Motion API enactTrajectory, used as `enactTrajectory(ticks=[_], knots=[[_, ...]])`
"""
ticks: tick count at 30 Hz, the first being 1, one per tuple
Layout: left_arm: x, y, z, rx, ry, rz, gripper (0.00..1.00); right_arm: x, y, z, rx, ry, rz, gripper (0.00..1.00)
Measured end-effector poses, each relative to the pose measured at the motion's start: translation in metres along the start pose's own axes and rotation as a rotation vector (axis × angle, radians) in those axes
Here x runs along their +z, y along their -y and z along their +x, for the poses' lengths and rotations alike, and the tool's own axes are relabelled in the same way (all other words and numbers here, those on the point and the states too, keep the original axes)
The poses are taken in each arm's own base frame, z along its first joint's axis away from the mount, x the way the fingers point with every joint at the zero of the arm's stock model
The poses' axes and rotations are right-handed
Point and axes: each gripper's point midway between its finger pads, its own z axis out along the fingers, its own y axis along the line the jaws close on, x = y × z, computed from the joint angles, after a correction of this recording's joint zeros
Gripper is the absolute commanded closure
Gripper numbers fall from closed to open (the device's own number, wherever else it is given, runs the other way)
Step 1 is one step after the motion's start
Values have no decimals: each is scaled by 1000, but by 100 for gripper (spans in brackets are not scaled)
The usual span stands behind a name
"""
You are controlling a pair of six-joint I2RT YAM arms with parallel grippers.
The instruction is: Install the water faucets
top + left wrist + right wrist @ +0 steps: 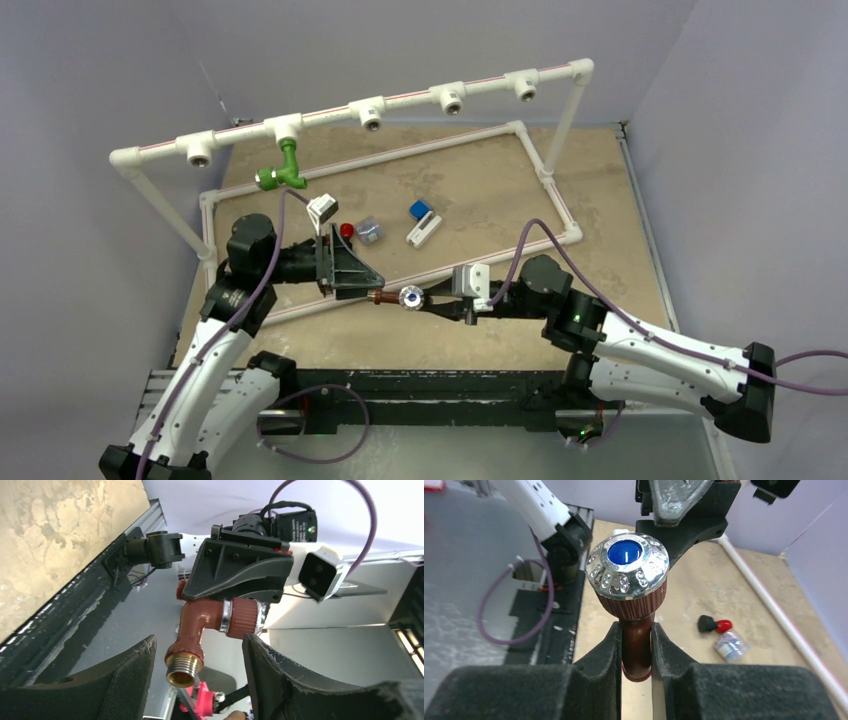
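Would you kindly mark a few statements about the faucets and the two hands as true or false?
1. The green faucet is fitted to the pipe frame. True.
2. The right hand grips the brown faucet. True.
3. The left hand is shut on the brown faucet. False: its jaws stand open around it, without touching.
4. Both faucets are fitted to the frame. False: only the green one is.
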Motion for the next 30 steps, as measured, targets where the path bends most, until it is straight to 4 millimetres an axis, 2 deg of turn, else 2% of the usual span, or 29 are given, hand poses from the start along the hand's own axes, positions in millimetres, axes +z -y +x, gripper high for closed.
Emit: enactTrajectory(ticks=[5,11,21,26,30], knots=[[-2,-5,5,98,-24,-19,42,5,-8,-5,185,25,-15,100],[-6,-7,17,183,-65,-5,44,15,-16,4,382,-3,-28,100],[-17,1,40,316,-127,44,46,26,-26,-11,668,45,-75,100],[-18,0,41,351,-128,42,52,37,-31,-13,792,28,-110,100],[-19,-3,43,374,-128,37,56,38,-33,-15,857,27,-120,100]])
